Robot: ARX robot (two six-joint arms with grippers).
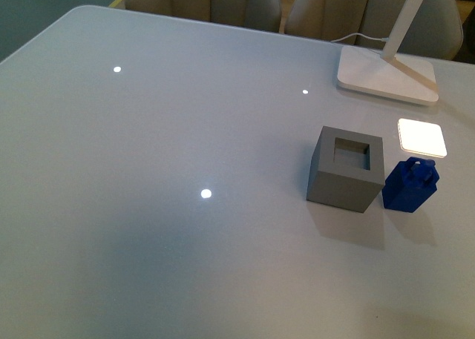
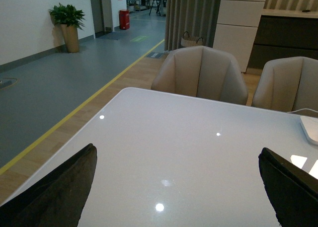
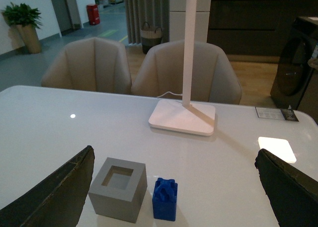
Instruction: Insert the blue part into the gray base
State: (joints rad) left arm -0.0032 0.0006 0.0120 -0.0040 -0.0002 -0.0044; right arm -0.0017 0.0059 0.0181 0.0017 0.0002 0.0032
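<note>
The gray base is a matte cube with a square hole in its top, standing on the white table at the right. The blue part stands upright just right of it, close beside it, knob on top. Both show in the right wrist view, the base and the blue part, lying ahead of my right gripper, which is open and empty with its fingers wide apart. My left gripper is open and empty over bare table. Neither gripper shows in the front view.
A white lamp base with a slanted arm stands behind the cube at the back right, also in the right wrist view. A bright light patch lies on the table. Beige chairs stand past the far edge.
</note>
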